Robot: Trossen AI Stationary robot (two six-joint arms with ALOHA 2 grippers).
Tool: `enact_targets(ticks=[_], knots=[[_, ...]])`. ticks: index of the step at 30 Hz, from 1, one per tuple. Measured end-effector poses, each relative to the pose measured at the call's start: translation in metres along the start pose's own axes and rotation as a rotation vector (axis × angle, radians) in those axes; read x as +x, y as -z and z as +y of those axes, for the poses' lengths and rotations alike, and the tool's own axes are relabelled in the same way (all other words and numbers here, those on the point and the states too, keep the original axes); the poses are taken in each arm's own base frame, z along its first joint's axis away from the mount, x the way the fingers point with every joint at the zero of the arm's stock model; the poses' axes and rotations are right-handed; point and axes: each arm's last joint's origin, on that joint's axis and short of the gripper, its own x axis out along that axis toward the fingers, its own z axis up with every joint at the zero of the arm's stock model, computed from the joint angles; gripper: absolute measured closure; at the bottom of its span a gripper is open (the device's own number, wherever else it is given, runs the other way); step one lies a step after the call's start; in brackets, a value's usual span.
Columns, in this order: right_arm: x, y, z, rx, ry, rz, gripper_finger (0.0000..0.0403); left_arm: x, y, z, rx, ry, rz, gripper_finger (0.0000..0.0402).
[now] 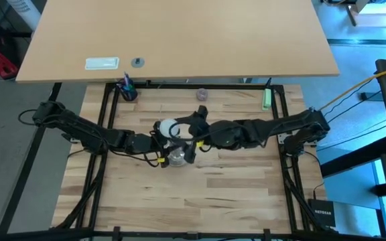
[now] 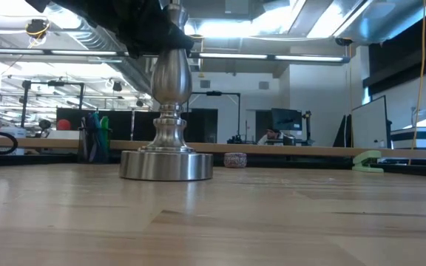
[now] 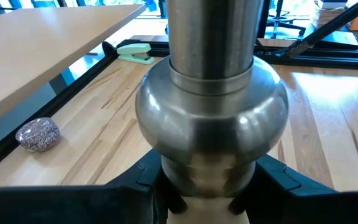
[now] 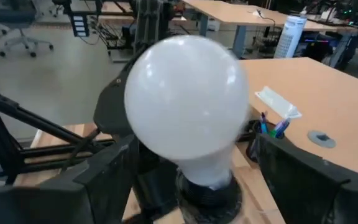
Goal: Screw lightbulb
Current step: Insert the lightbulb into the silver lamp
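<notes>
The silvery stand (image 2: 167, 111) stands upright on its round base (image 2: 166, 164) at mid-table. The white frosted lightbulb (image 4: 185, 102) sits with its base in the stand's dark socket (image 4: 209, 194); it also shows in the high view (image 1: 168, 127). My left gripper (image 3: 210, 186) is shut on the stand's stem. My right gripper (image 4: 191, 180) is open, with one finger on either side of the bulb; it reaches in from the table's right (image 1: 185, 129). My left gripper pinches the stand's narrow neck (image 3: 207, 177), just below the round bulge of the stem, between its two fingers (image 3: 146, 182). The fingers come level from the table's left. The stand stays upright with its base on the table. My right gripper: a gap shows between one finger (image 4: 297, 177) and the bulb; whether the other finger touches the bulb, I cannot tell.
A small purplish-grey round object (image 1: 202, 94) lies behind the stand near the far edge. A green stapler (image 1: 267, 99) lies at the far right and a pen cup (image 1: 127, 90) at the far left. The near half of the table (image 1: 200, 201) is bare wood.
</notes>
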Motion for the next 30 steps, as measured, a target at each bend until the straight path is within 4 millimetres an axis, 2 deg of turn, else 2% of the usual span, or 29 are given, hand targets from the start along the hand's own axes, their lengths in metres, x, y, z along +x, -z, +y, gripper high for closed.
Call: enact_targets(ticks=[10,23,30], knots=[[-0.02,-0.007,-0.011,-0.033,0.001,0.055,0.0084,0.0,0.0,0.0,0.001,0.004,0.002,0.0269],[-0.087,-0.044,-0.044,0.016,-0.016,-0.022,0.0084,0.0,0.0,0.0,0.001,0.014,0.003,0.0269],[-0.093,-0.052,-0.046,0.045,-0.021,-0.084,0.0084,0.0,0.0,0.0,0.0,0.015,0.003,0.0269]])
